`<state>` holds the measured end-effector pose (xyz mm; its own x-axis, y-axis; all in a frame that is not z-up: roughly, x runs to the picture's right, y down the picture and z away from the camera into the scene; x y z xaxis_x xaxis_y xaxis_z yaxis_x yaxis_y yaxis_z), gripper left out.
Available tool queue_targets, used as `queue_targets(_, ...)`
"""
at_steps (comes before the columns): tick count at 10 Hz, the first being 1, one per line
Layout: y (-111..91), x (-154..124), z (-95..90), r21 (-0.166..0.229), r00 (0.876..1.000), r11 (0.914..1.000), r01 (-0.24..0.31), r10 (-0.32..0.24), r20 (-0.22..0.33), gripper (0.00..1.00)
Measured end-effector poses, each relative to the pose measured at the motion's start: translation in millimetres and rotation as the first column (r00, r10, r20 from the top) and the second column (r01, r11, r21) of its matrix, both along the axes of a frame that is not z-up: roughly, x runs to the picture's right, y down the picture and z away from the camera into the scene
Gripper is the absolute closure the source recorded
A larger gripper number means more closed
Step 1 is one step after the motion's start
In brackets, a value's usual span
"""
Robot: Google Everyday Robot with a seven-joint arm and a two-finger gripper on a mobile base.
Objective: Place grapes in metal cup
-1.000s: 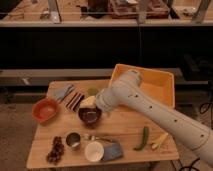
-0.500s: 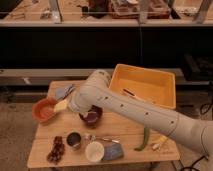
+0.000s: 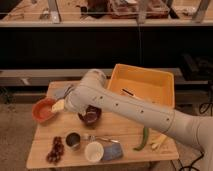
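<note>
Wooden tabletop (image 3: 125, 131) with a bunch of stuff on it. The bit we care about is at the lower left of the frame: the grapes (image 3: 55, 149) lie flat on the wood just beside the metal cup (image 3: 73, 141), on its left. The cup stands upright with its mouth up, which is what we'd want for dropping something in. Nothing's been lifted, so we'd say the job isn't really underway yet.

The arm (image 3: 130, 107) sweeps in from the lower right and ends around centre left. There the claw (image 3: 68, 102) hangs over the tabletop between the orange bowl (image 3: 42, 111) and the dark bowl (image 3: 90, 116). It's mostly tucked behind the arm from this angle, but we read it as spread wide and empty. That makes sense before a grab, since a lumpy bunch needs room. It's up-frame of the grapes, not over them, so we reckon it has to come down toward the bottom left first.

Stuff to watch: the white cup (image 3: 93, 151) sits just right of the metal one and is easy to mix up. The grapes are also near the tabletop's edge, so a sloppy nudge could push them off. The yellow bin (image 3: 142, 85) and green pepper (image 3: 144, 139) are well out of the way on the right.
</note>
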<state>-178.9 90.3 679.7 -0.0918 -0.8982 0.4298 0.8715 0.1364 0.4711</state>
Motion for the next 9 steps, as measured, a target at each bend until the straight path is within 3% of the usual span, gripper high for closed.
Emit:
queue_targets(2,-1.3,-28.6,7.7,0.046,0.994,0.9930,0.109,-0.110,0.017,0.20)
queue_targets(5,22.1,-66.8,35.9,0.062,0.958,0.9567,0.284,-0.286,0.024,0.20)
queue_targets(6,35.8,-69.0,47.1,0.049,0.948,0.9477,0.315,-0.317,0.021,0.20)
queue_targets(9,67.5,-58.7,67.6,0.019,0.932,0.9319,0.362,-0.362,0.007,0.20)
